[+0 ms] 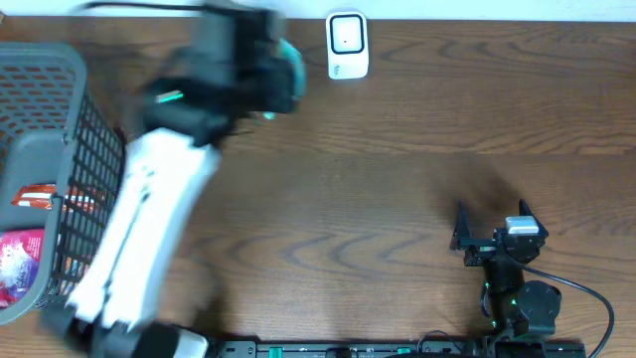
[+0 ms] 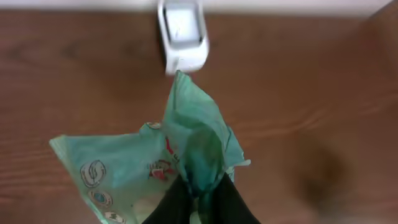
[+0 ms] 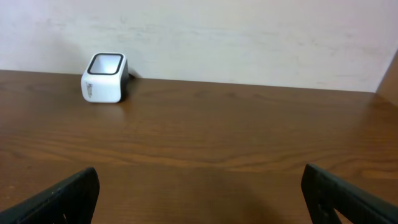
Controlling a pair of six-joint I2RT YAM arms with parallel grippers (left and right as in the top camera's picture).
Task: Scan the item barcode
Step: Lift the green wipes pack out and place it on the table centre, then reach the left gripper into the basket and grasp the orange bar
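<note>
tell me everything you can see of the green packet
The packet is thin, crinkled teal-green plastic printed with round logos and a red mark. The left gripper is shut on a folded edge and appears to hold it above the table. Its upper corner points at the white scanner; contact cannot be told.

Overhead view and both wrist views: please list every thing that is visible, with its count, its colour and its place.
table: one, brown wood, under everything
scanner: one, white, far edge of the table
basket: one, grey, left end of the table
red packet: one seen clearly, red, inside the basket
pink packet: one, pink, inside the basket
green packet: one, green, held above the table near the scanner
left gripper: one, black, jaws shut on the green packet
right gripper: one, black, near right side, jaws open and empty
</note>
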